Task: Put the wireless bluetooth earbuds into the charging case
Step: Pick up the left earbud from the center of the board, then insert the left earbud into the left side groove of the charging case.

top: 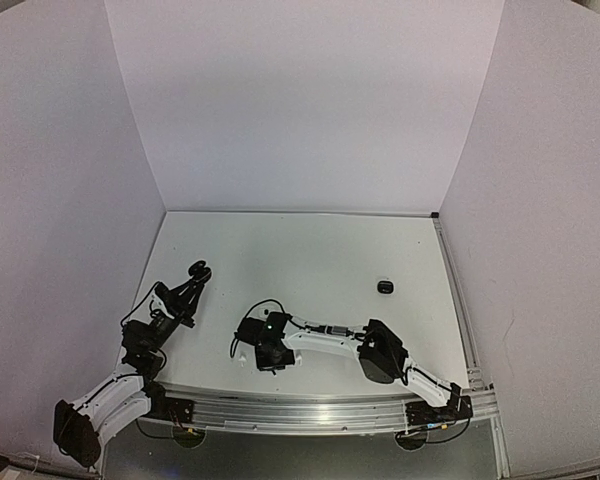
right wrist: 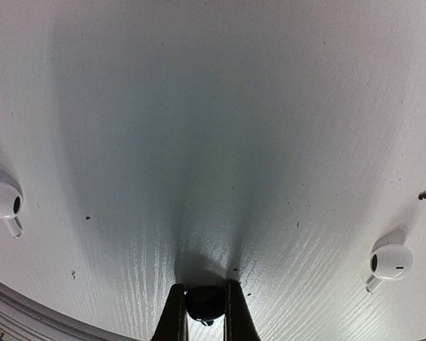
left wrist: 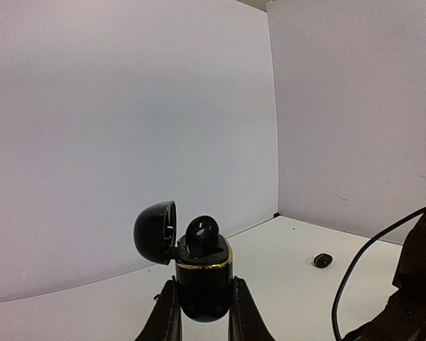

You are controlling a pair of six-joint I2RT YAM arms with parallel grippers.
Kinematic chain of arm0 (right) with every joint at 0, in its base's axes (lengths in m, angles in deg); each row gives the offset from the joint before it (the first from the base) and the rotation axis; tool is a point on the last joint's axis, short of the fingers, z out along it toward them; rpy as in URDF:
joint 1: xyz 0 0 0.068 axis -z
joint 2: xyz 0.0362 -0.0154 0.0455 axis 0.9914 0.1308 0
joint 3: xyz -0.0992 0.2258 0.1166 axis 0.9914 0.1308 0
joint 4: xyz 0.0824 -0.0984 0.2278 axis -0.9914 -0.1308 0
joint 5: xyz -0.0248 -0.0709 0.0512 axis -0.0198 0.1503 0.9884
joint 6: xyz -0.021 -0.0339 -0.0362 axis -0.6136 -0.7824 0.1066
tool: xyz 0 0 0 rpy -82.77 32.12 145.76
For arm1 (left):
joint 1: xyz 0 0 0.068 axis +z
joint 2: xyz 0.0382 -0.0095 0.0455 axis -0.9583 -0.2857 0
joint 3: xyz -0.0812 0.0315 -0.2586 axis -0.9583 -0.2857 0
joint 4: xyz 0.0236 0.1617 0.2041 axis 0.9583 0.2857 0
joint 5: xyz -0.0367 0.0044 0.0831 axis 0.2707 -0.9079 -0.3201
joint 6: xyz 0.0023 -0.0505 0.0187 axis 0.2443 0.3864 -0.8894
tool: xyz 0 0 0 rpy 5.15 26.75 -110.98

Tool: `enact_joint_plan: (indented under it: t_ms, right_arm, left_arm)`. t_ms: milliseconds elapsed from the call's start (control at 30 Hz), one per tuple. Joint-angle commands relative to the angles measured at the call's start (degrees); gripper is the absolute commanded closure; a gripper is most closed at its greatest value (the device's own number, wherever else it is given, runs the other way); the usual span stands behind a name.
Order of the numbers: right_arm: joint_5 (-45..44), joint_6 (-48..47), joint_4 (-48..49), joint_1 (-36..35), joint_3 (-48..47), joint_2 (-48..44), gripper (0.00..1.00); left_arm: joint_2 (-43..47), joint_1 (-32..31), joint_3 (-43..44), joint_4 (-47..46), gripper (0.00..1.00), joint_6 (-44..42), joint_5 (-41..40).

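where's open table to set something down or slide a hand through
Widest bare table: far half, back wall to the loose black case; also between it and the charging case in the left gripper. Crowded near edge: right gripper with its pinched black earbud, flanked by two white earbuds.

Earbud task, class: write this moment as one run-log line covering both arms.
left jaws: shut on black charging case, lid open | right jaws: shut on black earbud | white earbuds: two loose on table
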Motion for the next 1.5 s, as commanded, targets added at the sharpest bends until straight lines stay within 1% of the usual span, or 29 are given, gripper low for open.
enact_joint_plan:
  t_ms: [0,100,167,233,333,400,467,500,600,633,700,867,933,1133,1467]
  right_arm:
    - [-3.2,-1.0,-0.5,0.4,-1.4,-0.7,1.0]
    - [-7.2,-3.4,-0.2,0.9,-3.0,-5.0,1.0]
    - [-11.3,-7.5,1.2,0.9,-4.7,-9.3,1.0]
    - [-15.3,-12.5,5.4,0.5,-4.7,-13.6,1.0]
    - [-20.1,-21.7,16.7,-0.7,0.0,-22.2,1.0]
    - [-22.3,-27.8,26.5,-1.5,3.1,-26.5,1.0]
    - [-22.9,-34.6,35.4,-2.1,5.5,-29.3,1.0]
    - [-22.6,-37.1,41.4,-2.3,7.1,-30.5,1.0]
    - [-20.1,-44.2,55.8,-2.7,10.4,-31.5,1.0]
    - [-19.3,-45.7,59.5,-2.7,10.5,-31.1,1.0]
    - [-17.8,-47.9,63.6,-2.7,8.3,-28.7,1.0]
    - [-14.0,-51.7,67.2,-2.7,0.8,-22.3,1.0]
    - [-13.4,-52.6,67.7,-2.7,-0.6,-20.9,1.0]
    - [-14.8,-54.9,71.0,-2.7,1.1,-20.3,1.0]
    - [-18.0,-54.7,74.0,-2.3,5.3,-21.7,1.0]
  left_arm:
    - [0.5,-0.2,1.3,-0.7,1.0,-0.9,1.7]
    - [0.6,-0.2,1.3,-0.8,1.0,-1.1,2.9]
    - [0.4,-0.2,1.5,-1.6,1.0,-1.1,3.8]
    - [-0.2,-0.2,1.7,-3.1,1.0,-2.6,4.8]
    - [-1.2,-0.2,2.0,-5.9,1.0,-2.8,6.8]
    - [-2.0,-0.2,1.9,-7.6,1.0,-2.9,7.9]
    - [-2.7,-0.2,1.3,-9.0,1.0,-3.1,8.5]
    - [-3.0,-0.2,1.1,-9.7,1.0,-3.4,8.6]
    - [-3.7,-0.2,0.9,-11.5,1.0,-4.6,9.2]
    - [-4.1,-0.2,0.9,-12.4,1.0,-4.9,9.3]
    - [-5.1,-0.2,0.8,-14.2,1.0,-5.8,9.4]
    - [-7.9,-0.2,0.4,-18.6,1.0,-6.5,9.3]
    - [-8.6,-0.2,0.4,-19.9,1.0,-6.1,9.3]
    - [-9.7,-0.2,0.6,-21.5,1.0,-4.3,8.9]
    - [-9.3,-0.2,0.9,-20.4,1.0,-3.0,8.9]
